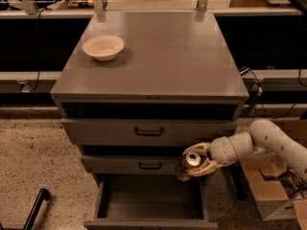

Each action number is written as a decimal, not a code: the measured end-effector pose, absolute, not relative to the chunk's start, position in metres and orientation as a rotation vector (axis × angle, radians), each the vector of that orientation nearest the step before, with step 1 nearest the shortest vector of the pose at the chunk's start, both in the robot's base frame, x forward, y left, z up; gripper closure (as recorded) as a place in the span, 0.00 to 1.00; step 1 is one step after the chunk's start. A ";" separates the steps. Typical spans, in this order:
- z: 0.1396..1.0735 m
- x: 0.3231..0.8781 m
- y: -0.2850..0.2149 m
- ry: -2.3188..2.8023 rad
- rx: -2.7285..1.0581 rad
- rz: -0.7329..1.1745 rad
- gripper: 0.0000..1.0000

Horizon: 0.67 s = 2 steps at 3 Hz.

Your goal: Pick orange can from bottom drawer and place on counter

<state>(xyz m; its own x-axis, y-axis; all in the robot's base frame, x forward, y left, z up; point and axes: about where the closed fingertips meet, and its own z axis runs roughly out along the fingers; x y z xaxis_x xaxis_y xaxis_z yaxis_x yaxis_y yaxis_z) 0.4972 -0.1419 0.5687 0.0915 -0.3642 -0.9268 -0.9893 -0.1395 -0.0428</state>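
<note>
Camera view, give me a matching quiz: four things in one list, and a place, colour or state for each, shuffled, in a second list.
Things
1. can
2. bowl
3. bottom drawer
4. gripper

Descriptions
A. pulled open, nothing seen inside
B. white, on the far left part of the counter
C. shut around the can, in front of the cabinet's lower right, just above the open drawer
D. orange-brown with a silver top, held off any surface

Pairs: 1-D, 2-B, 3-A, 4-C
</note>
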 end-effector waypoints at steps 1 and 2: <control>0.595 0.490 -0.136 1.347 -1.633 1.034 1.00; 0.664 0.479 -0.129 1.276 -1.642 1.016 1.00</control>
